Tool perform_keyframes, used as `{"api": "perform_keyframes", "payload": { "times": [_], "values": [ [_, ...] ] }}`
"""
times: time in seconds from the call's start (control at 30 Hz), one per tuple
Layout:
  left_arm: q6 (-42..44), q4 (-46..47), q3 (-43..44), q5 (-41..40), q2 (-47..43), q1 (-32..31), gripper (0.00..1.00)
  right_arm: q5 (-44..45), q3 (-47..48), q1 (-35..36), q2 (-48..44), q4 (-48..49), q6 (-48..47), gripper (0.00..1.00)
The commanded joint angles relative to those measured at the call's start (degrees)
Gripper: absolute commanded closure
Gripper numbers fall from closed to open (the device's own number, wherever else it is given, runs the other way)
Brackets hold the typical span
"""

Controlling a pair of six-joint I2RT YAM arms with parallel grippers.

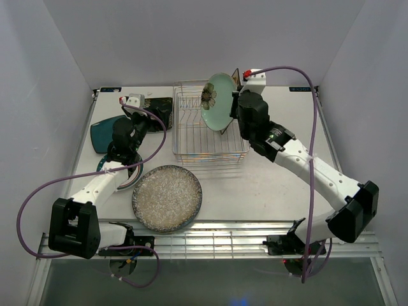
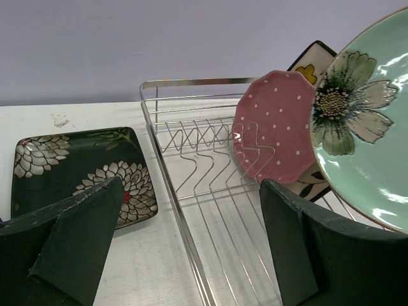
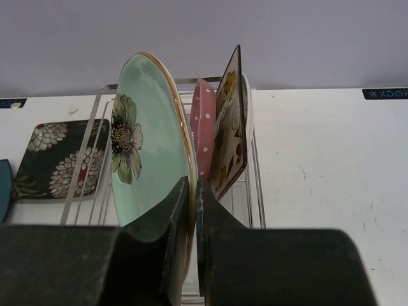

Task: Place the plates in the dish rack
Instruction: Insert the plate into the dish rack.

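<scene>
My right gripper (image 1: 231, 113) (image 3: 194, 210) is shut on the rim of the mint green floral plate (image 1: 217, 102) (image 3: 146, 146) (image 2: 370, 146), which it holds upright over the right part of the silver wire dish rack (image 1: 191, 137) (image 2: 191, 89). Behind it in the rack stand a pink dotted plate (image 3: 205, 121) (image 2: 280, 127) and a cream floral square plate (image 3: 229, 121). A black floral square plate (image 2: 70, 166) (image 1: 162, 105) lies flat left of the rack. Over that plate's edge, beside the rack's left rail, my left gripper (image 2: 191, 248) hangs open with nothing in it.
A large grey speckled plate (image 1: 167, 197) lies in front of the rack. A teal plate (image 1: 102, 134) sits at the far left. Another teal-rimmed plate (image 1: 127, 177) shows partly under my left arm. White walls close in the table on three sides.
</scene>
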Motion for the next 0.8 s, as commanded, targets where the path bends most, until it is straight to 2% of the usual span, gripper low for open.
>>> {"api": "perform_keyframes", "payload": {
  "times": [0.0,0.37,0.77],
  "values": [
    [0.7,1.1,-0.4,-0.7,-1.9,0.2,0.02,5.2,5.6,0.1,1.8,14.2,-1.9,0.92],
    [1.1,1.3,-0.2,-1.0,-0.8,0.2,0.02,12.2,11.7,0.1,11.1,16.2,-7.7,0.92],
    [1.3,1.3,-0.3,-1.4,-1.1,0.2,0.02,18.5,23.6,0.2,21.9,14.4,-13.0,0.92]
  ]
}}
